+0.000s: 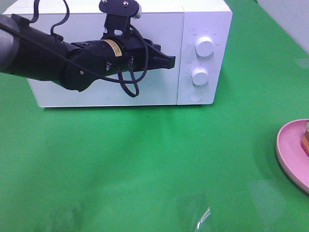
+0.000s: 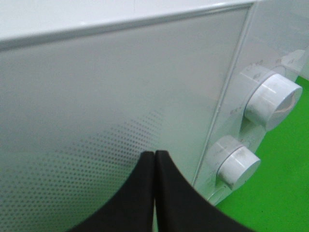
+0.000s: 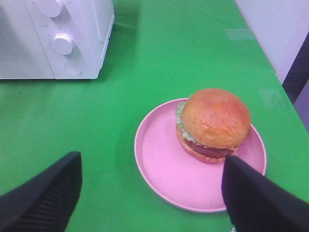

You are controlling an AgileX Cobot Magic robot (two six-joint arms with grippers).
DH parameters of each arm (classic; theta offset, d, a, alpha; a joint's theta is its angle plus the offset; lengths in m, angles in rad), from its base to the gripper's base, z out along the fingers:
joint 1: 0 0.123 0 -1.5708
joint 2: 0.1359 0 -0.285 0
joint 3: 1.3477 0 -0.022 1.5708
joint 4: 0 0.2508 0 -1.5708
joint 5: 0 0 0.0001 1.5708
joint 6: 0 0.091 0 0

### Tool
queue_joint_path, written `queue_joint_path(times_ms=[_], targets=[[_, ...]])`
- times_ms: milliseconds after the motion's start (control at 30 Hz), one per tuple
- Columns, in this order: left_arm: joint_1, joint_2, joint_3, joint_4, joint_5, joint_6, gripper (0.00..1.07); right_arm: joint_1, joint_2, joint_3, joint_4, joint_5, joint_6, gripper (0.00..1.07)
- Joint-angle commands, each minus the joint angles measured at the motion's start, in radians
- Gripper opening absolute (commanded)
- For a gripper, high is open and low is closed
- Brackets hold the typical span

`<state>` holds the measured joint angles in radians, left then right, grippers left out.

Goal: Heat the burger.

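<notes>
The burger [image 3: 214, 123], golden-brown bun with green lettuce and dark filling, sits on a pink plate [image 3: 166, 169]; only a sliver of burger [image 1: 306, 137] shows at the right edge of the high view, on the plate [image 1: 289, 150]. My right gripper [image 3: 152, 186] hovers above the plate, open, with nothing between its fingers. The white microwave [image 1: 159, 63] stands at the back with its door closed. My left gripper [image 1: 170, 60] is shut and empty, its tip close in front of the door [image 2: 120, 96] near the door's right edge.
Two white knobs [image 1: 204, 47] [image 1: 200, 76] and a round button [image 1: 195, 94] sit on the microwave's right panel. Green tabletop [image 1: 145, 159] stretches between microwave and plate. A shiny bit of clear film [image 1: 203, 217] lies near the front edge.
</notes>
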<state>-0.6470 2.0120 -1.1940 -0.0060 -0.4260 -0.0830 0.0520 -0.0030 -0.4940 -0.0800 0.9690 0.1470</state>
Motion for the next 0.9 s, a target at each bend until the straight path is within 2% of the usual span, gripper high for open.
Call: queue_joint_path(times_ms=[33,233,367,467,533,567,600,633,667,700,733,767,800,833,867,900], targets=[[0.030,-0.001,-0.039,-0.082,-0.059,0.007,0.00,-0.005,-0.027,0.002,-0.003,-0.010,0.004,0.76],[-0.001,-0.007,-0.039,-0.084,0.061,0.006,0.00,-0.005,-0.027,0.002,-0.003,-0.010,0.004,0.76],[-0.040,-0.052,-0.029,-0.144,0.225,0.006,0.00,-0.005,-0.027,0.002,-0.003,-0.010,0.004,0.76],[-0.041,-0.064,-0.024,-0.149,0.243,0.006,0.01,-0.005,-0.027,0.002,-0.003,-0.010,0.004,0.76],[-0.049,-0.087,-0.009,-0.151,0.280,0.006,0.03,-0.005,-0.027,0.002,-0.003,-0.010,0.004,0.76],[-0.055,-0.108,-0.004,-0.151,0.345,0.010,0.10,-0.005,-0.027,0.002,-0.003,-0.010,0.004,0.76],[-0.055,-0.108,-0.004,-0.151,0.345,0.010,0.10,-0.005,-0.027,0.002,-0.003,-0.010,0.004,0.76],[-0.058,-0.127,-0.004,-0.149,0.426,0.010,0.25,-0.005,-0.027,0.002,-0.003,-0.010,0.004,0.76],[-0.058,-0.147,-0.004,-0.151,0.508,0.009,0.49,-0.005,-0.027,0.002,-0.003,-0.010,0.004,0.76],[-0.058,-0.147,-0.004,-0.151,0.508,0.009,0.49,-0.005,-0.027,0.002,-0.003,-0.010,0.004,0.76],[-0.058,-0.164,-0.004,-0.152,0.587,0.002,0.73,-0.005,-0.027,0.002,-0.003,-0.010,0.004,0.76],[-0.058,-0.164,-0.004,-0.152,0.587,0.002,0.73,-0.005,-0.027,0.002,-0.003,-0.010,0.004,0.76],[-0.058,-0.171,-0.004,-0.153,0.633,-0.006,0.85,-0.005,-0.027,0.002,-0.003,-0.010,0.004,0.76],[-0.058,-0.171,-0.004,-0.153,0.633,-0.006,0.85,-0.005,-0.027,0.002,-0.003,-0.010,0.004,0.76],[-0.058,-0.185,-0.004,-0.171,0.742,-0.031,1.00,-0.005,-0.027,0.002,-0.003,-0.010,0.004,0.76],[-0.058,-0.185,-0.004,-0.171,0.742,-0.031,1.00,-0.005,-0.027,0.002,-0.003,-0.010,0.004,0.76]])
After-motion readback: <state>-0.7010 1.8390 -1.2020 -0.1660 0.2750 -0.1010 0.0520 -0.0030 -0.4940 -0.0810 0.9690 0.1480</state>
